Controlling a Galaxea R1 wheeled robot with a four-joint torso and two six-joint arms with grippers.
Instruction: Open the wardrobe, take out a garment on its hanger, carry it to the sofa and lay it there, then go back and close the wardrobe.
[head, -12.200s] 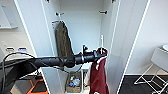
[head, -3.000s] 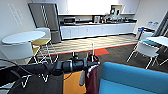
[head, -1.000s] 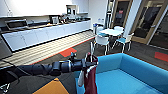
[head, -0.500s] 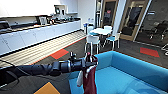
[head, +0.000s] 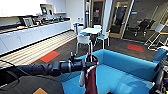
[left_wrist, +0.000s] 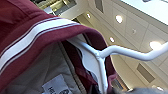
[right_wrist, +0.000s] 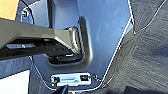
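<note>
While my left pincer (head: 88, 63) pinches the hanger (left_wrist: 105, 56), the garment (head: 90, 78) dangles below it over the sofa (head: 125, 67); laying and closing the wardrobe remain.

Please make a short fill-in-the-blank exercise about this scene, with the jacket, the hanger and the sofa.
1. The maroon jacket hangs from the robot's ____ arm.
2. The hanger inside its collar is ____ in colour.
3. The sofa behind the jacket is bright ____.

Missing words: left; white; blue
</note>
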